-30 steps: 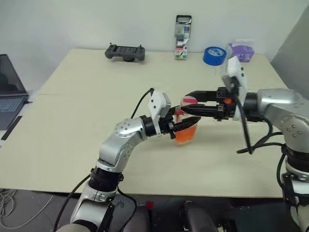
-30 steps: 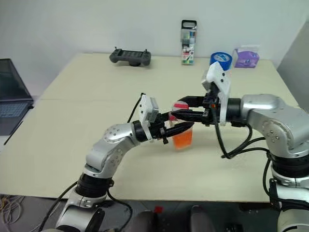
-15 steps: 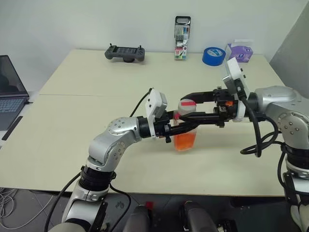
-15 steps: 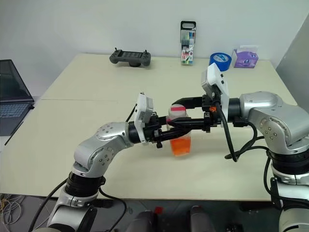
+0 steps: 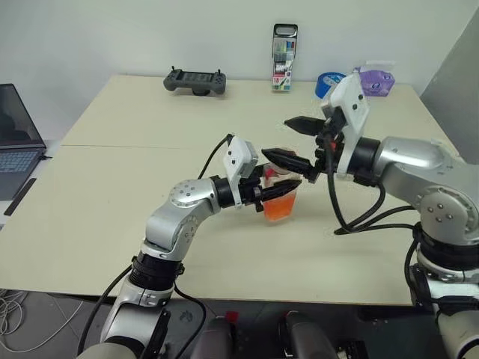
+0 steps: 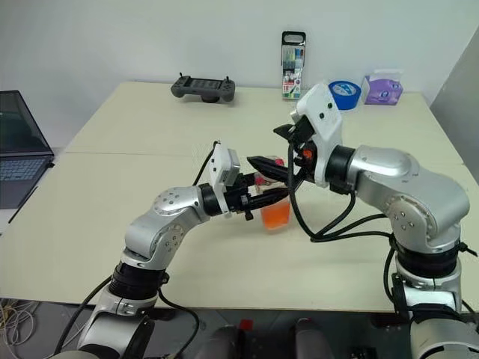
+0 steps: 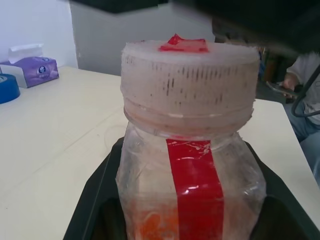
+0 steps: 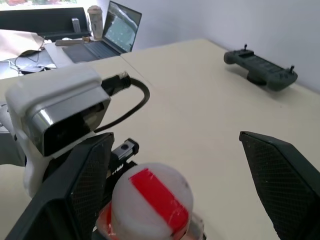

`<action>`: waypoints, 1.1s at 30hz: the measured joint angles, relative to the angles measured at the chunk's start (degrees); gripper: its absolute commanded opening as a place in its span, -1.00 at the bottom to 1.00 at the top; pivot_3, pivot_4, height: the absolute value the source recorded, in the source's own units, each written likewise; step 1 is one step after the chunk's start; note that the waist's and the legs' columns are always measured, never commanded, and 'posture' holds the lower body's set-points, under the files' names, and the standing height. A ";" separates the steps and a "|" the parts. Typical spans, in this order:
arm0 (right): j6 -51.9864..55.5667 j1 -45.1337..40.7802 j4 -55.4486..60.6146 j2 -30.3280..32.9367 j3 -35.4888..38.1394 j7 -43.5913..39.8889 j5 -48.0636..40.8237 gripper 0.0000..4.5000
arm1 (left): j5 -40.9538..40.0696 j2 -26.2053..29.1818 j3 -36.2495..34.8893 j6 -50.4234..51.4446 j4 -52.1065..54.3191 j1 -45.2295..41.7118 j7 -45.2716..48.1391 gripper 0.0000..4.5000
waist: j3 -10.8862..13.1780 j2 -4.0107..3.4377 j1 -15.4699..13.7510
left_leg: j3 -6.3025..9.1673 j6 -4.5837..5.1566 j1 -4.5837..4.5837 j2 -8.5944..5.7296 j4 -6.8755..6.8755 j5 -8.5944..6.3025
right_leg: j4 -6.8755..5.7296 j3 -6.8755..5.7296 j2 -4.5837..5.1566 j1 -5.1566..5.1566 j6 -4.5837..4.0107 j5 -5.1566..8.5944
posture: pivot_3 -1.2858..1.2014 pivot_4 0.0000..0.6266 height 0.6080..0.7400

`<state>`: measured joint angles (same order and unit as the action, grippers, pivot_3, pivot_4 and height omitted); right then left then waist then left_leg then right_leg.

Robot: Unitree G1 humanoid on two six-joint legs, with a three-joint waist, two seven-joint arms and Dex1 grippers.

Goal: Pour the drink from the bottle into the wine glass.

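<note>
Centre of the head views: the left gripper (image 5: 288, 187) is clamped on the body of one bottle (image 5: 281, 200), which is held upright above the table (image 5: 112, 194) with its drink (image 5: 278, 210) in the lower half. The right gripper (image 5: 296, 142) hangs spread wide just above and around the white cap (image 8: 152, 200), gripping nothing. Judged handling: the thin plastic body looks light and likely to dent under a hard squeeze, so the low body grip suits it; the ribbed cap (image 7: 186, 82) offers friction for twisting and should be pinched across its sides. Counts: one bottle, one cap. At the upper edge of the frame are one game controller (image 5: 195, 81), one marker case (image 5: 284, 57), one blue tape roll (image 6: 343, 94) and one tissue box (image 6: 382, 87).
</note>
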<state>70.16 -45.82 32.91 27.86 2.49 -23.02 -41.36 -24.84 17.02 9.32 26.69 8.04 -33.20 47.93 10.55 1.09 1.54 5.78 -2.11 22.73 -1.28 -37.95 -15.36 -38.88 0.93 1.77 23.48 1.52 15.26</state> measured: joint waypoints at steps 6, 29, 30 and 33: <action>7.56 0.23 5.20 -2.04 3.22 7.36 -0.82 0.90 | 0.53 -0.45 -0.02 -1.98 -2.05 -0.28 0.11 -0.15 | 0.00 0.00 0.08 | -0.07 0.02 -0.04 -0.03 -0.01 0.00 | -0.05 -0.06 -0.05 0.00 0.00 0.00 | 0.03 -0.52 1.00; 20.69 0.53 11.86 -13.54 5.89 17.30 1.50 -0.17 | 2.44 -0.46 -0.76 -6.79 -7.93 -2.47 0.49 -0.16 | -0.01 -0.02 0.16 | -0.06 0.04 -0.05 -0.03 0.01 0.01 | -0.08 -0.07 -0.19 0.02 0.00 0.00 | 0.03 -0.52 1.00; 20.66 0.49 11.80 -13.55 5.84 17.18 1.70 -0.17 | 2.46 -0.47 -0.76 -6.84 -7.94 -2.47 0.49 -0.16 | -0.01 -0.02 0.16 | -0.06 0.04 -0.05 -0.02 0.01 0.01 | -0.09 -0.07 -0.19 0.02 0.00 0.00 | 0.03 -0.52 1.00; 19.38 0.39 10.44 -12.55 5.96 15.10 1.55 -0.17 | 2.55 -0.56 -0.75 -6.98 -7.95 -2.50 0.31 -0.16 | -0.01 -0.02 0.17 | -0.08 0.04 -0.05 -0.04 0.01 0.01 | -0.08 -0.07 -0.19 0.01 0.00 0.00 | 0.03 -0.52 1.00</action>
<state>89.55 -45.43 43.34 15.31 8.45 -7.91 -39.81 -22.28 16.45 8.57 19.71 0.09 -35.70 48.24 10.55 1.08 1.71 5.71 -2.07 22.68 -1.32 -37.94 -15.36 -38.96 0.85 1.58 23.50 1.52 15.26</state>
